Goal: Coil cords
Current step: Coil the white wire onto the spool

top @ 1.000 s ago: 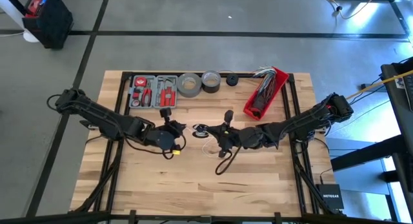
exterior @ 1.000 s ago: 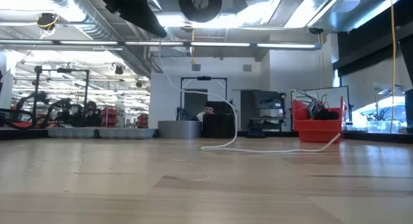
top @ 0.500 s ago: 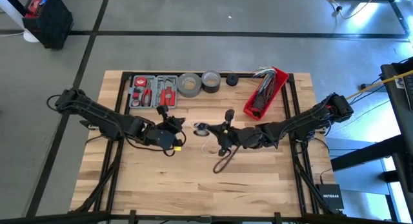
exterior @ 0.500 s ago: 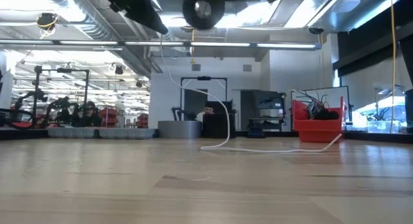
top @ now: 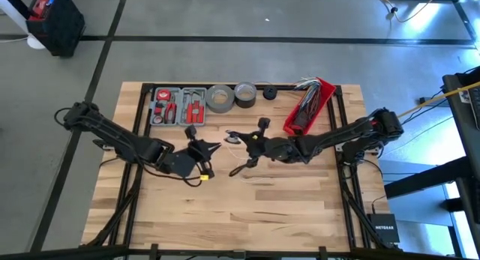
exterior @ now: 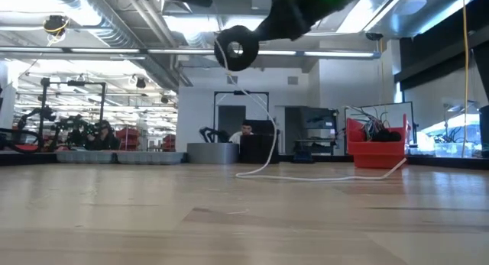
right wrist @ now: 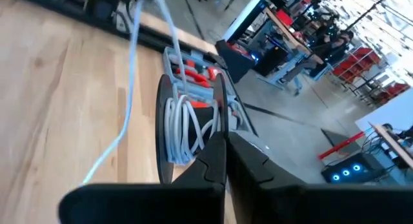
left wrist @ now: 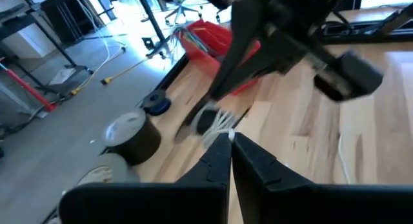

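Above the middle of the table, both grippers hold the thin white cord between them.

Between its closed fingers the right gripper (top: 238, 138) pinches the black disc (right wrist: 169, 140), around which several turns of the white cord (right wrist: 182, 128) already lie; in the low view the disc hangs well above the wooden table (top: 300, 207). The left gripper (top: 212, 146), just beside it, has its fingers pressed together on the cord's free run near the disc. From there the cord drops in a loose arc to the table and trails toward the red bin (top: 306, 106). It looks very light and limp, likely slippery and easy to kink, so the best hold seems to be the rigid disc on one side and the slack close to the winding on the other, keeping gentle tension.
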`<move>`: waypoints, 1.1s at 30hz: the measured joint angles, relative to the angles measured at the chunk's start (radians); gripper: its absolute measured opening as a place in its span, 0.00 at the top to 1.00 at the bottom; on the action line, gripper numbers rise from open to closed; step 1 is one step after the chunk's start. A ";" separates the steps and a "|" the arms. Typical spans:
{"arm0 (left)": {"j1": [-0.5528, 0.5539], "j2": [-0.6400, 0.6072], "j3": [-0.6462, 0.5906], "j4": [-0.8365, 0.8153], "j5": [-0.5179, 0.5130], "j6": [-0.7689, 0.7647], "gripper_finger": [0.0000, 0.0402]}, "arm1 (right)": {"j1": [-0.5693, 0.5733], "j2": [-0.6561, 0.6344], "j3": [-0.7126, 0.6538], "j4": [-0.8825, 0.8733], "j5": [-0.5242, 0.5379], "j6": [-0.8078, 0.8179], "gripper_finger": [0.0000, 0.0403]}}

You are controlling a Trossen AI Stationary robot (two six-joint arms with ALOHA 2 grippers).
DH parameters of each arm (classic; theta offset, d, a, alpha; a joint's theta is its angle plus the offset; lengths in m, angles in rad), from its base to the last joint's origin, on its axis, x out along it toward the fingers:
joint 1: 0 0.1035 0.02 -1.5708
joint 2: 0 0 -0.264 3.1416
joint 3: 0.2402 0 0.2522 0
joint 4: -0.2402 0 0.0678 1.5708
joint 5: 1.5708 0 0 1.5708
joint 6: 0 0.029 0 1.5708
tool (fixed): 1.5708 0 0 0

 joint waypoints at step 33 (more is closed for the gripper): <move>0.161 0.242 0.003 0.264 0.127 0.155 0.99 | 0.051 -0.029 -0.004 0.304 0.051 0.165 0.99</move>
